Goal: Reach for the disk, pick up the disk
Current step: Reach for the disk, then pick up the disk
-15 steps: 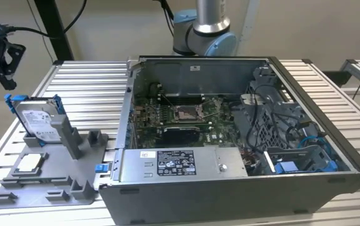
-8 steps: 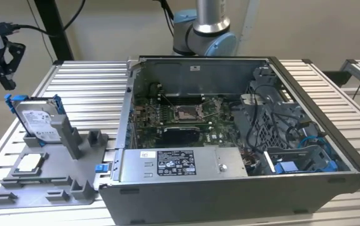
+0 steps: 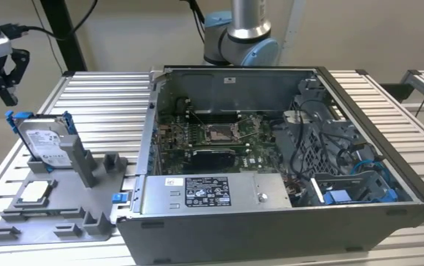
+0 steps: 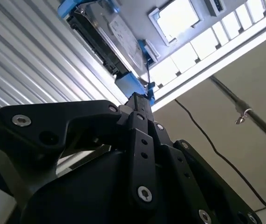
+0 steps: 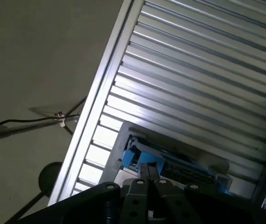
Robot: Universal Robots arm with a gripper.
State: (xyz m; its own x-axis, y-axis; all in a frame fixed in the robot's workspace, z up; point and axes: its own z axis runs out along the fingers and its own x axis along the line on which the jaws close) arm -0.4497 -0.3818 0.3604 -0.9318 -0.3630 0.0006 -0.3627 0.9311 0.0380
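Exterior view puts the gripper (image 3: 8, 100) in the upper left of the frame, hanging over the edge of the slatted surface (image 3: 101, 94), its fingers drawn together on nothing. The disk (image 3: 41, 141) stands on edge at the left of the frame, below the gripper and a little towards the centre. It is seated in a slot of the grey holder (image 3: 75, 185), with its blue bracket (image 3: 19, 116) showing at the upper corners. Gripper and disk are apart, so this reads as the reach, with the pick not yet done. The open computer case (image 3: 271, 166) sits at centre and right, well away from the approach. A white-topped chip module (image 3: 38, 191) lies on the holder just in front of the disk.

In both wrist views the closed fingertips point roughly at the disk's (image 4: 116, 39) (image 5: 184, 164) blue-framed edge.

To do the reach well, I judge that the fingers must part wider than the disk's thin dimension before they descend. They should straddle the top edge near its middle, so the disk hangs level. Closing on the flat metal faces looks safer than closing on the plastic bracket ends, which may flex. The holder's upright post (image 3: 76, 152) stands just beside the disk and needs clearance. Any lift should run straight along the slot, or the disk could bind and drag the holder.
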